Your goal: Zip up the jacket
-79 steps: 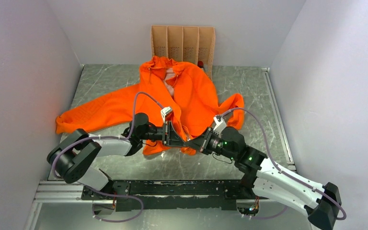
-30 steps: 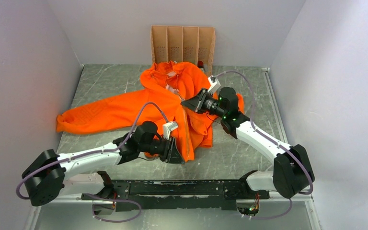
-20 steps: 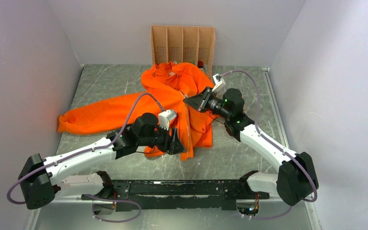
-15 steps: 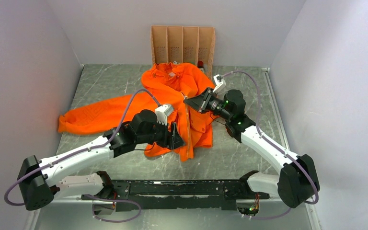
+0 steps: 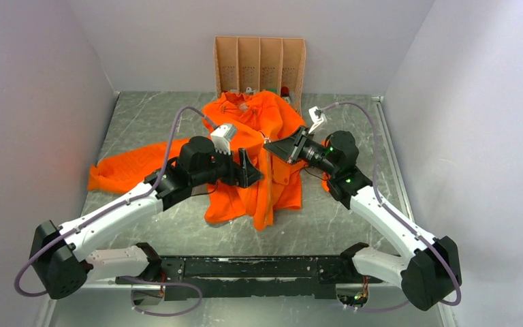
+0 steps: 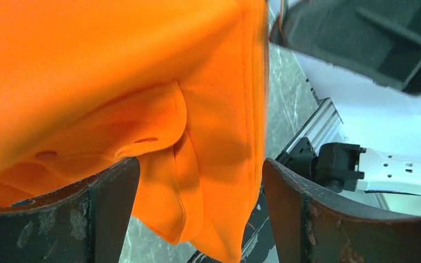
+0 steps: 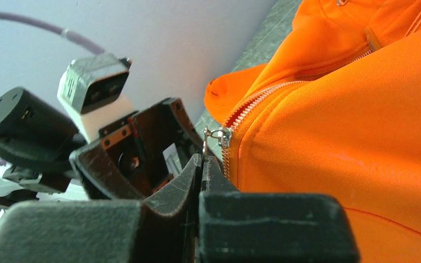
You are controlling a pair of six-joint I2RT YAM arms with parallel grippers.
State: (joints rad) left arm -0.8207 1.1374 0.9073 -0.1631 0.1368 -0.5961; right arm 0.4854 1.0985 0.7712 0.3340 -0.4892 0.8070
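One orange jacket (image 5: pixel 279 122) is laid on the grey table (image 5: pixel 150 116), its collar toward one cardboard rack (image 5: pixel 259 61) of four slots. Two grippers are seen at its front. The left gripper (image 5: pixel 250 167) is spread wide, and the right gripper (image 5: pixel 267 145) is pressed together, pinching the single zipper pull (image 7: pixel 215 135).
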